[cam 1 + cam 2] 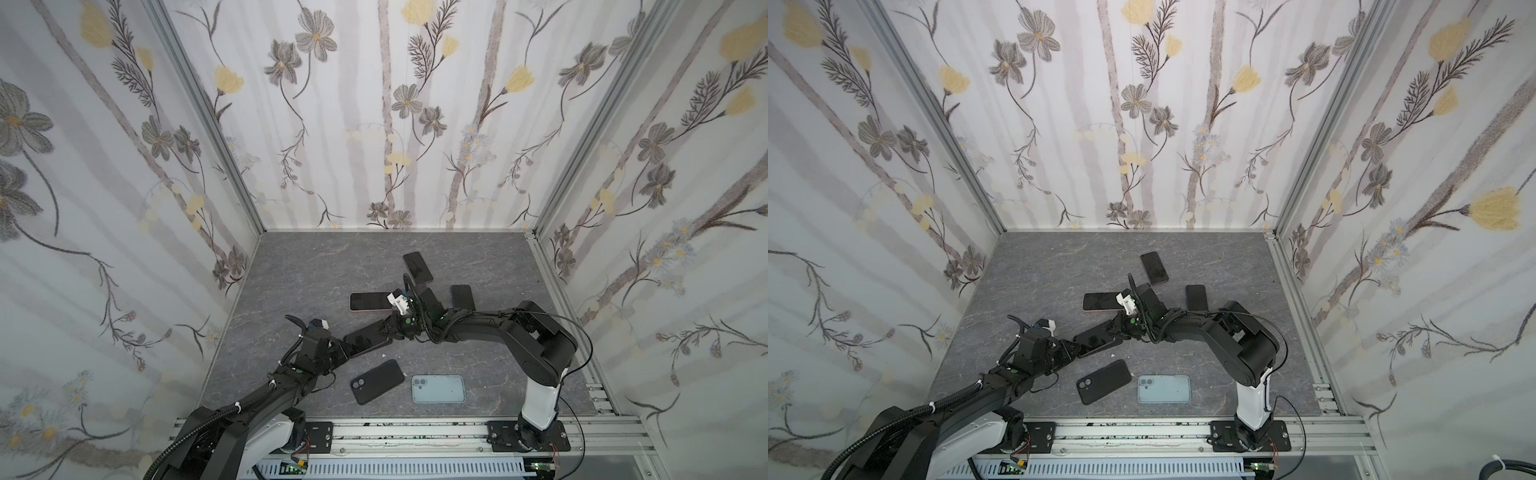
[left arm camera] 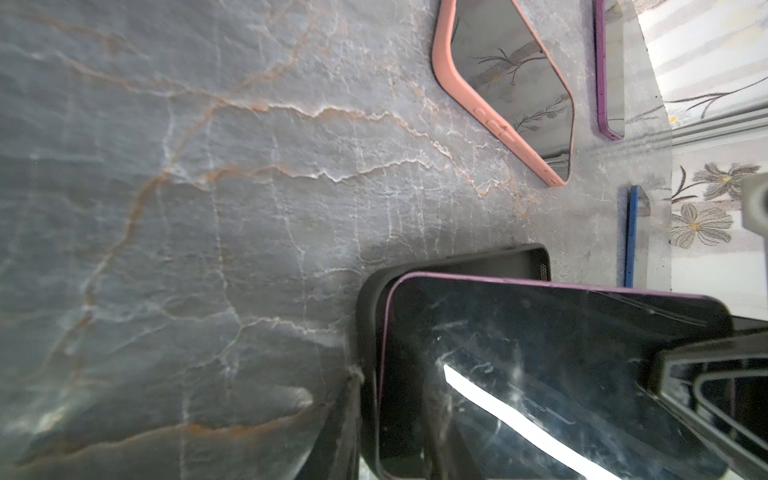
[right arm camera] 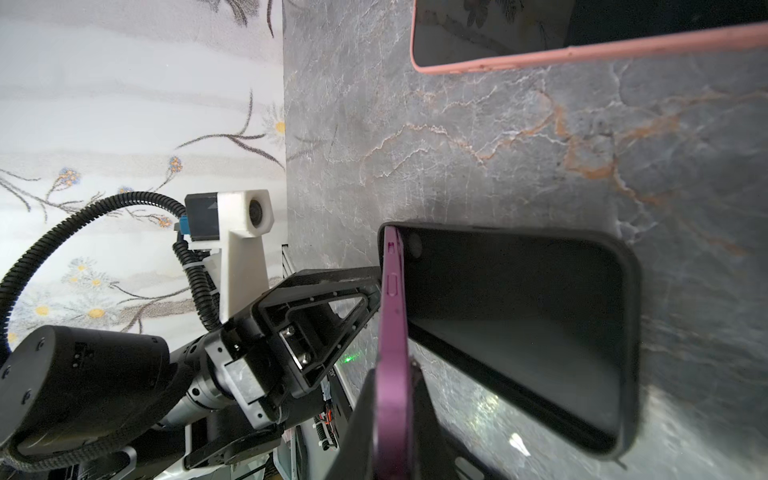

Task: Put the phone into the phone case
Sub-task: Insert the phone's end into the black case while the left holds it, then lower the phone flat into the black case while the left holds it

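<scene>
so the right hand (image 3: 392, 388) is clamping the purple-edged phone (image 3: 390, 324), one finger pressing each face; the phone is sitting tilted, one edge meeting the rim of the black case (image 3: 519, 324) by the camera hole, the rest leaning up out of it, so the case's inside is showing open; the left hand (image 1: 347, 343) is pinching the case's rim, looks like; all this is happening mid-table (image 1: 299, 270), with a pink-cased phone (image 1: 370, 302) lying just behind, and a second dark case (image 1: 377, 381) and a pale blue case (image 1: 438, 389) lying nearer the front
</scene>
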Tool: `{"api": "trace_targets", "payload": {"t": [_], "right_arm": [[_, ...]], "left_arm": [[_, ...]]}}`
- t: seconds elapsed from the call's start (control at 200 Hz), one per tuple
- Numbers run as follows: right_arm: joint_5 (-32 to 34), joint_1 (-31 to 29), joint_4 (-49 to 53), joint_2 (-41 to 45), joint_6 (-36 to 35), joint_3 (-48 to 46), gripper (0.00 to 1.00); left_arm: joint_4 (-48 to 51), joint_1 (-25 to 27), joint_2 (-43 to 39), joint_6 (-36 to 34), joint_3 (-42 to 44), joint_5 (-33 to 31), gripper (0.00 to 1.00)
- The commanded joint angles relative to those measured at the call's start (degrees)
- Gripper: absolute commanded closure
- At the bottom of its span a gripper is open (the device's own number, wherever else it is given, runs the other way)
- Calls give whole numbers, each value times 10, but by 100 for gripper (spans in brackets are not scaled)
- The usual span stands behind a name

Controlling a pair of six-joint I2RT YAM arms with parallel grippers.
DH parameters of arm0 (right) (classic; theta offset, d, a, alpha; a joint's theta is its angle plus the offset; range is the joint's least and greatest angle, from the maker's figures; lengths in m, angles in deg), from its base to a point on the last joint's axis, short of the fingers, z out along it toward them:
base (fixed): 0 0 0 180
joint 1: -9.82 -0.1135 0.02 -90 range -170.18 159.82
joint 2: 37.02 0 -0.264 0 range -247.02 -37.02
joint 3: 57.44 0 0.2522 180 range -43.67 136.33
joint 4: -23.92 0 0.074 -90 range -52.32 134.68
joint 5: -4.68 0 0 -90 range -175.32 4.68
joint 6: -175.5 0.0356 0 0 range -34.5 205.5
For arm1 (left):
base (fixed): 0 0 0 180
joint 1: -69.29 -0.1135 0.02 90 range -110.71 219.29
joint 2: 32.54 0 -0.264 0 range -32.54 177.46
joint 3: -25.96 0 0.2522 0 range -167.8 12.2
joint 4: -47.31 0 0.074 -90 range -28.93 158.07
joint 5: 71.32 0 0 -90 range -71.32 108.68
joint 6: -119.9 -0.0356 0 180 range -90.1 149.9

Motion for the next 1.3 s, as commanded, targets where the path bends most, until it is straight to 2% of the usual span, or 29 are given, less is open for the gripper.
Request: {"api": "trace_targets", "payload": {"t": [0.0,0.11,0.18,0.545,0.714,1.009,1.224,1.299], "right_arm": [[-8,0,-24,-6,14,-4,100],[-9,5,-9,-4,4,-6,100],[-10,7,9,-3,-7,-2,100],[-17,10,27,-21,-22,4,99],[-26,10,28,-39,-28,16,97],[-19,11,13,-67,-24,21,95],[21,9,63,-69,-52,29,88],[34,8,87,-65,-64,36,80]], "left_arm": [[-6,1,-11,-3,-5,6,75],[23,0,-28,-23,-17,-53,68],[17,-1,-32,-30,-20,-66,67],[-34,-1,67,-37,-37,-26,67],[-52,-1,77,-43,-37,2,68],[-42,-1,80,-40,-36,10,68],[-13,-1,61,-43,-27,-29,68],[-6,-1,54,-43,-23,-41,68]]}}
